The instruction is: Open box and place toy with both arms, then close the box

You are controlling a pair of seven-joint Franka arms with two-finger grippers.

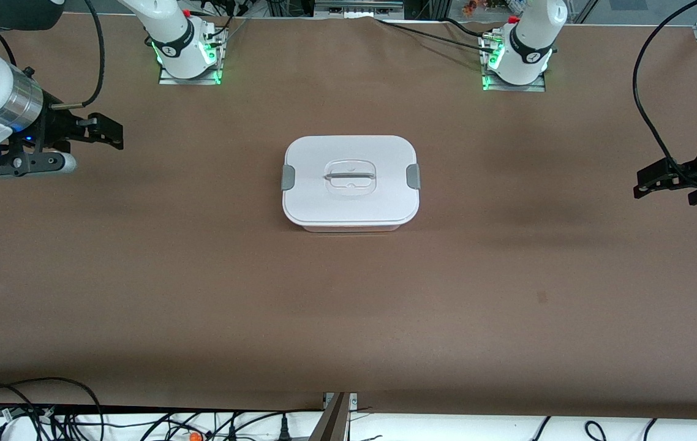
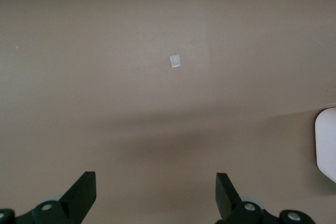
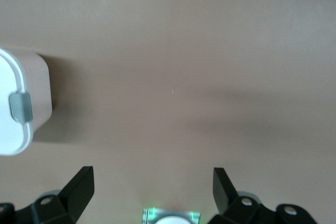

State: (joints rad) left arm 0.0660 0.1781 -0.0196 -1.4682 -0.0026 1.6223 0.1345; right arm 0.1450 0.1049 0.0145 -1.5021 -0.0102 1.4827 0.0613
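**Box closed at the middle of the table**

Box (image 1: pixel 350 182) sits at the table's (image 1: pixel 348 318) middle, its smooth white lid (image 1: pixel 348 202) on, rounded corners, a grey clip (image 1: pixel 288 177) at each short end, a clear recessed handle (image 1: pixel 349 177) on top. My right wrist view shows the pinkish wall (image 3: pixel 41 85) under the lid; the front view hardly does. My left gripper (image 2: pixel 156 195) and right gripper (image 3: pixel 153 190) hang over bare matte brown cover at their own ends, fingers spread apart, holding nothing. My left wrist view shows a small pale square (image 2: pixel 175 61) on the cover.
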